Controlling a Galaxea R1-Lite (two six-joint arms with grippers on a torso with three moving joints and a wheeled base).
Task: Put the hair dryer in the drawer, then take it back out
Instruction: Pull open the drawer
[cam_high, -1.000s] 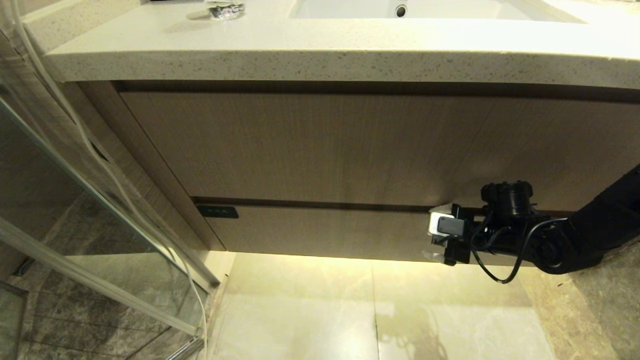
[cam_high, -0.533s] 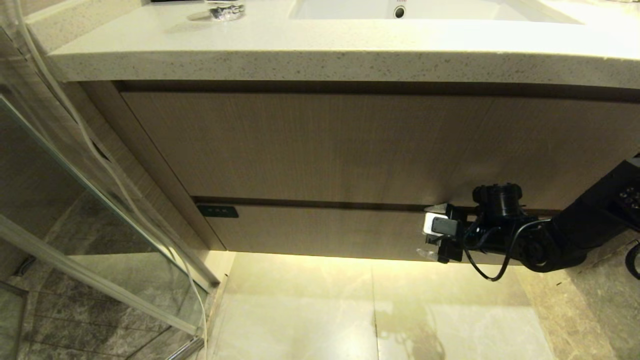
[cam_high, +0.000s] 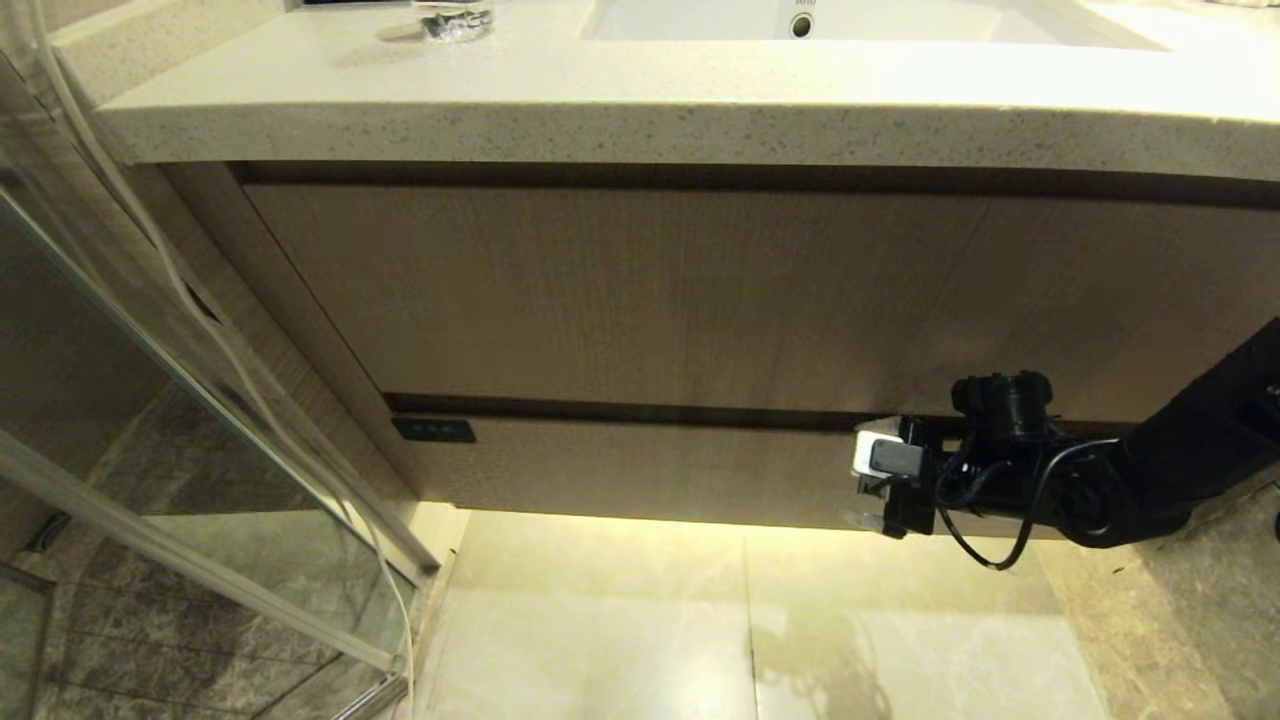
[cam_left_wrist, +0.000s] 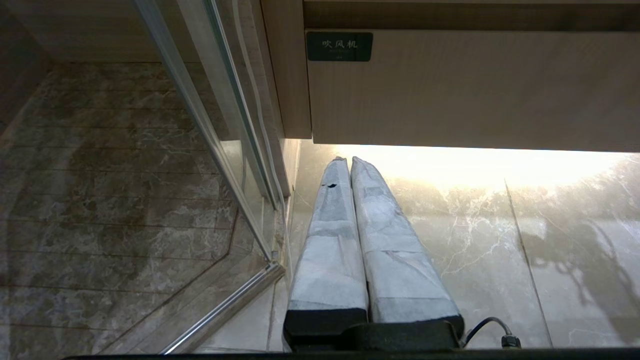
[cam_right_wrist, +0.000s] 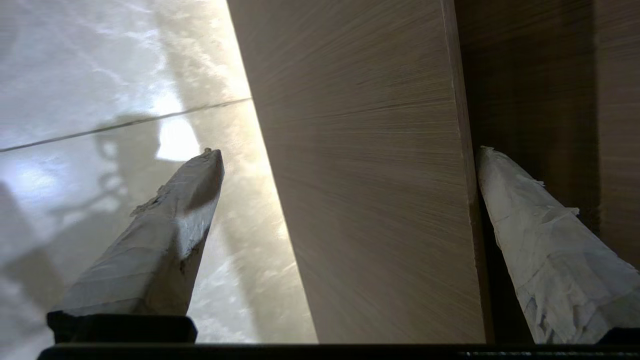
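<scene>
The drawer (cam_high: 650, 465) is the low wood-grain front at the foot of the vanity, with a dark green label (cam_high: 433, 430) at its left corner. My right gripper (cam_high: 866, 474) is open at the drawer's right part. In the right wrist view the drawer front (cam_right_wrist: 360, 75) stands between the two fingers of the right gripper (cam_right_wrist: 348, 151): one finger (cam_right_wrist: 540, 240) is in the dark gap along the front's top edge, the other (cam_right_wrist: 165, 230) is out over the floor. My left gripper (cam_left_wrist: 348, 160) is shut and empty, held back out of the head view. The hair dryer is out of view.
A taller plain wood-grain front (cam_high: 650, 290) sits above the drawer, under a speckled countertop (cam_high: 640, 110) with a sink basin (cam_high: 850, 15). A glass shower door (cam_high: 200, 450) with a metal rail stands on the left. Pale marble floor (cam_high: 750, 620) lies below.
The dark gap above the drawer front has widened and the front with its label sits slightly lower in view. My right gripper shifted left, then back right and down with it.
</scene>
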